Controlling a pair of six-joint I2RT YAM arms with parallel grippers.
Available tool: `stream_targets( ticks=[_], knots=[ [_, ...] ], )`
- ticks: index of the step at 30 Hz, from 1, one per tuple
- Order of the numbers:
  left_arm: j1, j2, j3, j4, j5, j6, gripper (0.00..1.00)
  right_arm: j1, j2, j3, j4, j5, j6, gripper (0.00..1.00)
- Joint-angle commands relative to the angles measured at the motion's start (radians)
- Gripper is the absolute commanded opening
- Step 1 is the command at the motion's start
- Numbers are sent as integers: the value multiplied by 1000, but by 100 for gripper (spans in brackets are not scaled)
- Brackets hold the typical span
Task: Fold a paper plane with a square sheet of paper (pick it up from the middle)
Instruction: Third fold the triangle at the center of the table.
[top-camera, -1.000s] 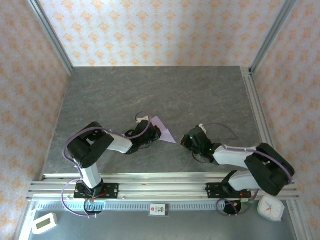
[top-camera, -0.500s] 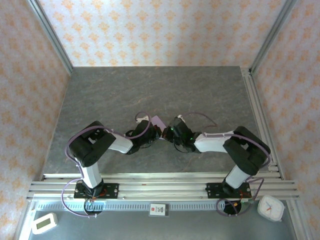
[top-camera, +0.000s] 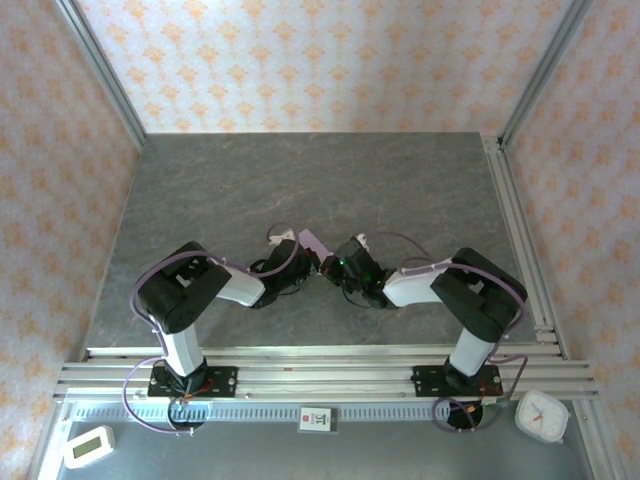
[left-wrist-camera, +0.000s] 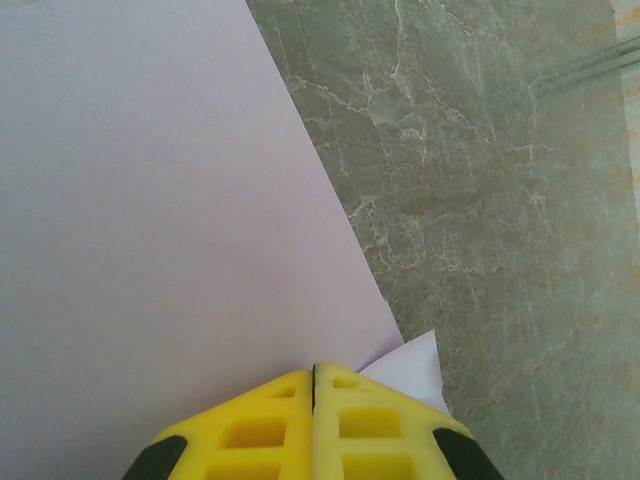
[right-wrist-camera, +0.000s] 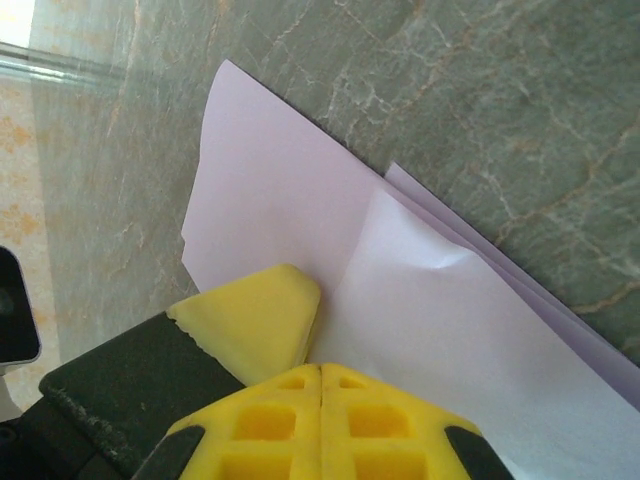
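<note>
The lilac sheet of paper lies partly folded on the grey marbled table. In the top view just a corner of the paper pokes out between the two arms. My left gripper is shut, its yellow tips resting on the sheet, and a small flap sticks out beside them. My right gripper is shut too, tips down on the overlapping folded layers. One left finger sits just to the left of those right tips. Seen from above, the left gripper and right gripper meet tip to tip.
Aluminium rails run along the near edge, and another rail borders the table's right side. A white clock and a small white timer lie below the rails. Patterned walls close off the table behind and at the sides.
The right arm has swung left from the table's right part to the paper, and now covers most of it. The left arm has stayed where it was.
</note>
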Motion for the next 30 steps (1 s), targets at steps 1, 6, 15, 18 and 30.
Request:
stream_targets(
  ticks=[1,6,15,18,30],
  knots=[
    [-6,71,-45,-148,12,-7,0,35,32,-64,-48,10,84,0],
    [-6,66,-54,-148,11,-8,0,26,-13,-124,-90,76,133,0],
    [-5,67,-65,-138,9,-14,0,-60,-38,-92,-191,33,94,0],
    [-5,69,-67,-138,9,-14,0,-100,-47,-84,-232,22,75,0],
    [0,63,-90,-114,14,-20,0,-334,-184,-271,-255,-9,33,0]
  ],
)
